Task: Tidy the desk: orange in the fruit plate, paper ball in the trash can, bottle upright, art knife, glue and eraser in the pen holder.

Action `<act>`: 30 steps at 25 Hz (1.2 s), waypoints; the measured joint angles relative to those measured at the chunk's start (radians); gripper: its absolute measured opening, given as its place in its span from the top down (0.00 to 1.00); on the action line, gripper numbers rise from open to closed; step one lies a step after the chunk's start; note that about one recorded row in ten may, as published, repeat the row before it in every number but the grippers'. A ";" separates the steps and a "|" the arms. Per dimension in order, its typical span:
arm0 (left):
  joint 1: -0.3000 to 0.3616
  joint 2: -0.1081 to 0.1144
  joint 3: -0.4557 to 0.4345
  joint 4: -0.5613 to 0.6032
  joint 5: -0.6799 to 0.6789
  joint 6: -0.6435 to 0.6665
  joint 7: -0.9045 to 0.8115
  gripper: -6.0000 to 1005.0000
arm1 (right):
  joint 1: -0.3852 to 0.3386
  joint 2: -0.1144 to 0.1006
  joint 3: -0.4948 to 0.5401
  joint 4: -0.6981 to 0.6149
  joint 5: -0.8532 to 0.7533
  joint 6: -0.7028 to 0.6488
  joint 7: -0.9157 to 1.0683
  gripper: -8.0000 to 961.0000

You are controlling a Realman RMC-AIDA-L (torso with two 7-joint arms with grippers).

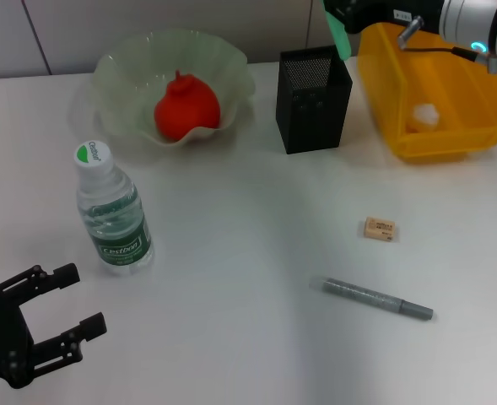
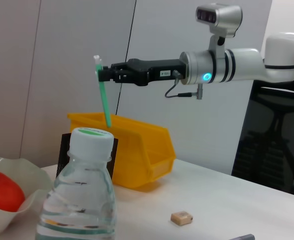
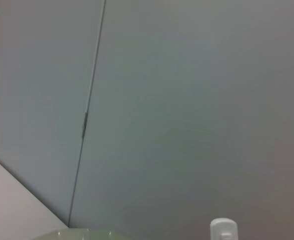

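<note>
Orange (image 1: 187, 110) sits in the wavy green fruit plate (image 1: 121, 69); bottle (image 1: 111, 211) stands upright nearby. White paper ball (image 1: 423, 115) lies in the yellow trash can (image 1: 451, 139). Beige eraser (image 1: 380, 229) rests flat on the desk, well apart from the black mesh pen holder (image 1: 314, 105).

I work in an office: white desk (image 1: 256, 253), plain panelled wall (image 2: 62, 60), black office chair (image 2: 271, 140) behind.

Bright, even overhead light; soft faint shadows lie under the bottle (image 1: 113, 211) and pen (image 1: 377, 299). The near bottle is slightly blurred in the left wrist view.
</note>
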 joint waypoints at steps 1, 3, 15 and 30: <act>0.000 -0.001 0.000 0.000 0.001 0.000 0.000 0.23 | 0.009 0.000 0.011 0.026 0.010 0.001 -0.025 0.77; 0.000 -0.001 0.000 0.000 0.001 0.000 -0.001 0.23 | 0.027 0.000 0.027 0.077 0.045 0.002 -0.074 0.76; -0.002 -0.002 0.000 0.000 0.003 0.001 0.003 0.23 | 0.068 -0.003 0.029 0.185 0.049 0.016 -0.078 0.75; 0.002 -0.002 0.000 0.000 0.001 0.017 0.008 0.23 | 0.006 -0.002 0.025 -0.056 -0.208 -0.131 0.278 0.45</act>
